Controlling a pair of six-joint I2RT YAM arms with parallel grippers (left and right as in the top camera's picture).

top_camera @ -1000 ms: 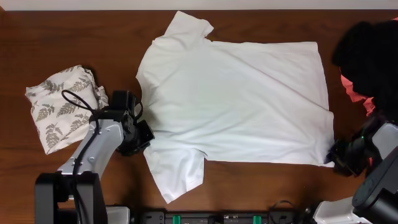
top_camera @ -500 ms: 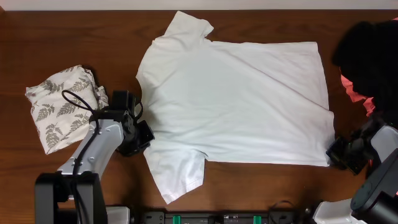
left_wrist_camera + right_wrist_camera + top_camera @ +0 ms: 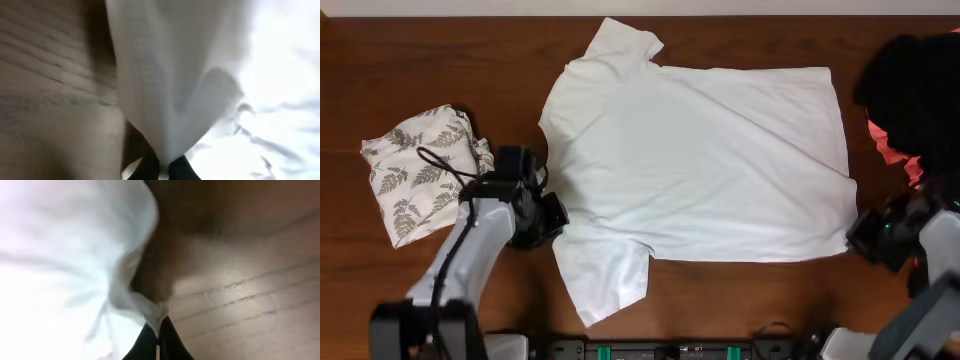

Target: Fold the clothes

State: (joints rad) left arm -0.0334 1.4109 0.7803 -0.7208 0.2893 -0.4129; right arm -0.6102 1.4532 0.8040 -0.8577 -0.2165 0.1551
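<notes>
The dark wooden surface (image 3: 440, 60) fills the room's view, and about a third of it is taken up by the white T-shirt (image 3: 710, 170). The T-shirt lies spread flat, front or back up I cannot tell. Its long axis runs left to right, with the collar at the left end and the hem at the right end. One sleeve points to the far side and the other to the near side.

Past the T-shirt's hem, at the far right corner, sits a heap of black garment (image 3: 915, 90). Well apart from the T-shirt's collar end lies a leaf-print garment (image 3: 420, 180), loosely bundled. A coral-pink garment (image 3: 890, 148) peeks out from under the black heap, just beyond the hem. Nothing here serves as a container; every piece lies straight on the wood.

The left fingers (image 3: 182, 171) sit at the T-shirt's near shoulder, between collar and near sleeve. They are pressed together on a pinch of white cloth that rises in a peak from them. The right fingers (image 3: 174, 349) are at the T-shirt's near hem corner, likewise closed on a gathered tuck of white fabric.

So each arm holds one end of the same near long edge, and the body of the T-shirt stretches away from both toward the far side. To my eye the fold would carry that near edge across the T-shirt toward the far edge. Both arms would need to lift evenly, or the cloth between them will sag and drag.
</notes>
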